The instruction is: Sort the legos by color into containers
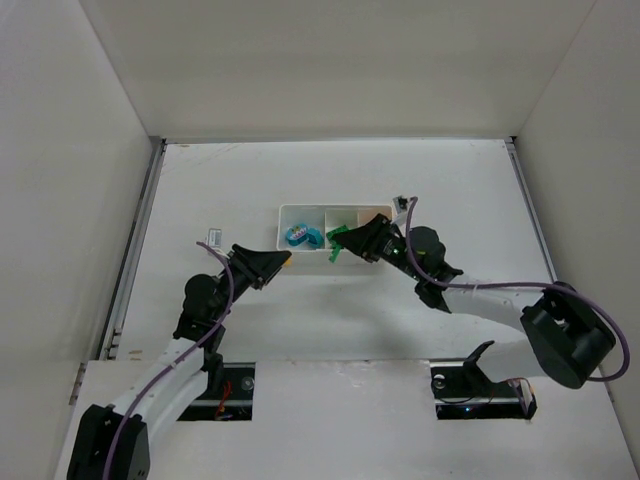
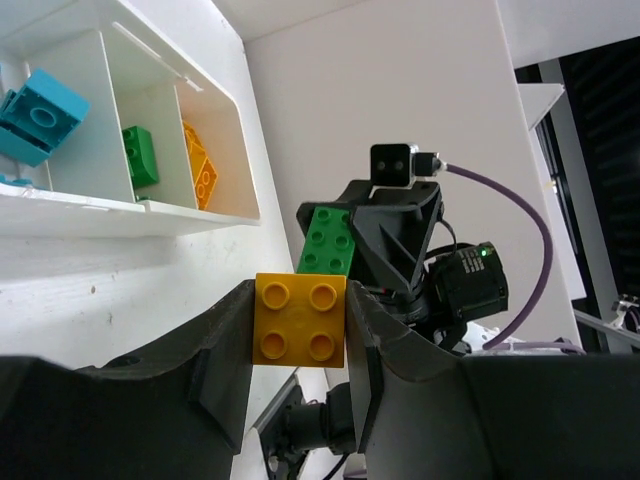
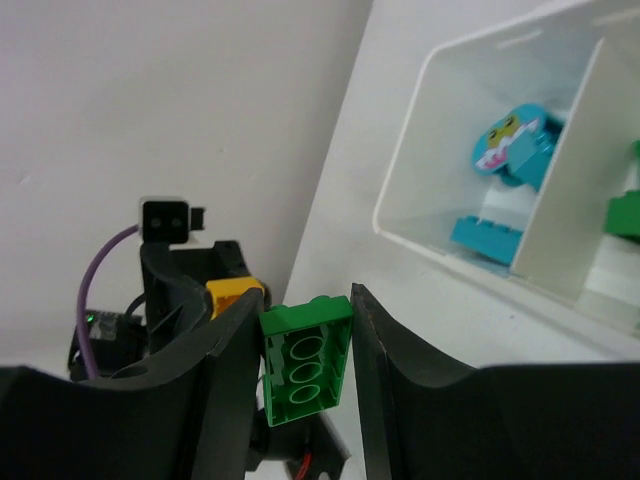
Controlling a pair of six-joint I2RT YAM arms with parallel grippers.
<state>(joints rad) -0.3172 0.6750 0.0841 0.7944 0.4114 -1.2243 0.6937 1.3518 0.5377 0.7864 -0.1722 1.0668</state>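
Left wrist, left tool point(image 2: 300, 305) clamping yellow four-stud lego point(image 2: 300, 324); right tool point(image 3: 305, 312) clamping green lego point(image 3: 306, 362)

Robotics lab test cell: plain white panels point(image 1: 340, 60) box in a white table point(image 1: 480, 200); cabled robot arms point(image 1: 500, 300) mounted at frame bottom.

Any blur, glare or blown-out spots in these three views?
Top external: sharp, evenly lit, white tray barely contrasts with the table. Left wrist: yellow brick crisp, near fingers dark, detail lost. Right wrist: green brick crisp, tray walls bright.
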